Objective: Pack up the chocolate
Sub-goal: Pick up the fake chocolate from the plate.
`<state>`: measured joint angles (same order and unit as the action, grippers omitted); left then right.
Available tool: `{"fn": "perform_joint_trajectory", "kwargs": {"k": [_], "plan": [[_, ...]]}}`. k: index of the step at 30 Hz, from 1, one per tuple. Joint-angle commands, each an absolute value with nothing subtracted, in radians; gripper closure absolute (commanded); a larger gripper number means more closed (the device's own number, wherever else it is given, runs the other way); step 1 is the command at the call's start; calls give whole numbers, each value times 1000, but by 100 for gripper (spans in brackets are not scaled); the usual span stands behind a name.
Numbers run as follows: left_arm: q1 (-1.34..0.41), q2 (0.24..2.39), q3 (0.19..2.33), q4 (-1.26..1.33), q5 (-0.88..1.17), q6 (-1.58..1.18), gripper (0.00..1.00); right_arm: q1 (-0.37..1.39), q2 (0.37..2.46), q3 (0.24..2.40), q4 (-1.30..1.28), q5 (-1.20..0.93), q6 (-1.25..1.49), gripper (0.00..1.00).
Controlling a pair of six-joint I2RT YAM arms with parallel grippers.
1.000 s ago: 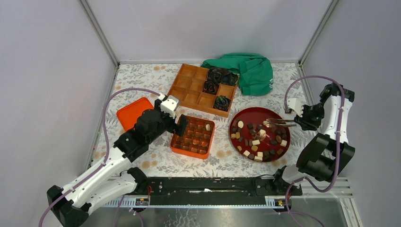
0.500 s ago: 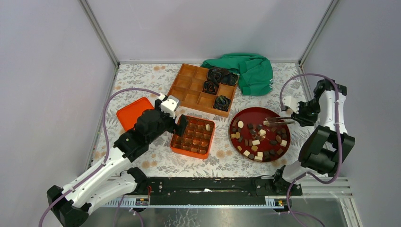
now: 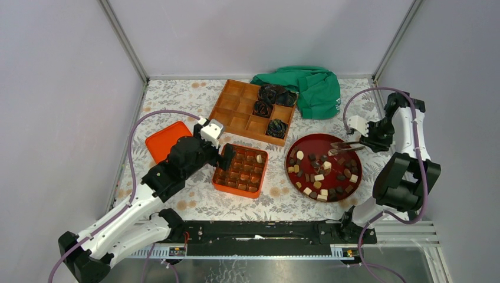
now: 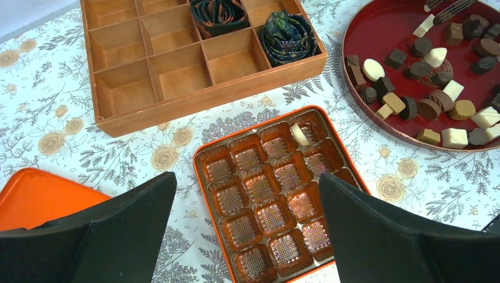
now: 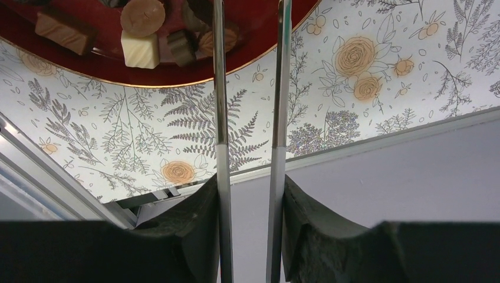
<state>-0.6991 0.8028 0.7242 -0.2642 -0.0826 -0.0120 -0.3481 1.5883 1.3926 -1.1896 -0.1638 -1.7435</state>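
Several chocolate pieces (image 3: pixel 321 174), dark, tan and cream, lie on a round red plate (image 3: pixel 288 160). An orange box (image 3: pixel 219 180) with a brown moulded insert holds one cream piece (image 4: pixel 299 134) in a far-right cell. My left gripper (image 4: pixel 246 180) hangs open well above the box's far left corner with nothing between its fingers. My right gripper (image 5: pixel 250 183) is shut on a pair of metal tongs (image 3: pixel 345 148), whose tips reach over the plate's far right part. The tong tips leave the right wrist view, so I cannot tell if they hold a piece.
A wooden compartment tray (image 3: pixel 236 109) with black rosette bundles (image 3: pixel 274 97) stands behind the box. A green cloth (image 3: pixel 315 91) lies at the back right. The orange lid (image 3: pixel 165 140) lies left of the box. Enclosure walls stand close on both sides.
My right arm has drawn back toward the far wall, taking the tongs slightly farther across the plate. The left arm has not moved.
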Motion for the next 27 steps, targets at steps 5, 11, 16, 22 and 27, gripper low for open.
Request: {"fn": "perform_joint_trajectory", "kwargs": {"k": [5, 11, 16, 22, 27], "plan": [[-690, 786, 719, -222, -54, 2, 1, -316, 1601, 1422, -1195, -122, -1704, 57], [-690, 787, 718, -222, -54, 3, 1, -299, 1616, 1418, -1185, -96, -1693, 57], [-689, 787, 718, -222, -53, 3, 1, -289, 1623, 1410, -1172, -75, -1690, 57], [-689, 787, 721, -223, -52, 3, 1, -281, 1630, 1403, -1162, -61, -1679, 57], [-687, 788, 719, -223, -53, 2, 1, -272, 1630, 1396, -1166, -67, -1667, 58]]}}
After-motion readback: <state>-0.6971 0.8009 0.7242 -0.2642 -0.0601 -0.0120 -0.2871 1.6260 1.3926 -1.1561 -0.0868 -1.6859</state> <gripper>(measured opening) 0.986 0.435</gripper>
